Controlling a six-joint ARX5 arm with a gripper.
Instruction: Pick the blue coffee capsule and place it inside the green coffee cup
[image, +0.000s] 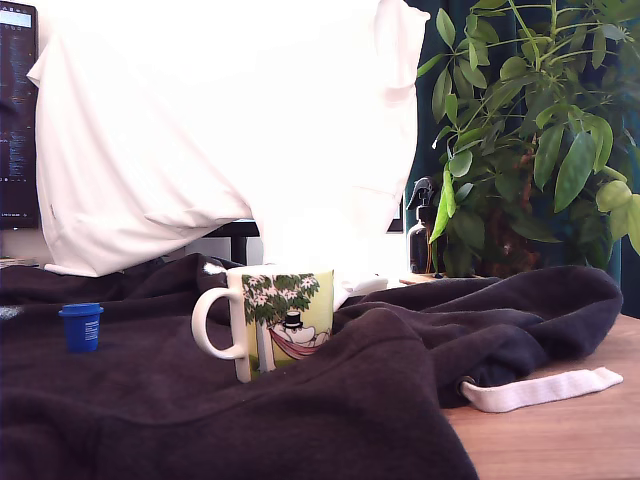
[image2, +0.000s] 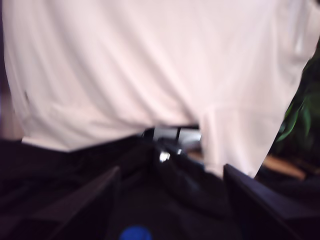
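On a dark grey cloth spread in folds over a wooden table, the blue coffee capsule is seen standing upright, toward the exterior view's left. It is a small bright blue pod with a wider rim at the top and a body tapering slightly downward; no label can be made out at this size. It is set well apart from the green coffee cup, which stands upright nearer the middle of the exterior view, its base sunk among the folds. The cup is shown with a white handle turned toward the exterior view's left, a white rim, and a yellow-green side printed with a tree, white blossoms and a top-hatted figure lying in a hammock.

In the wrist view, which is blurred, the gripper is seen as two dark fingers spread wide, so the jaws are apart with nothing held between them. A rounded blue patch, taken to be the capsule, is visible at the picture's edge between the fingers.

Behind the cloth a large white fabric is hung, a leafy green plant and a dark spray bottle are seen at the exterior view's right, and a white strap lies on the table
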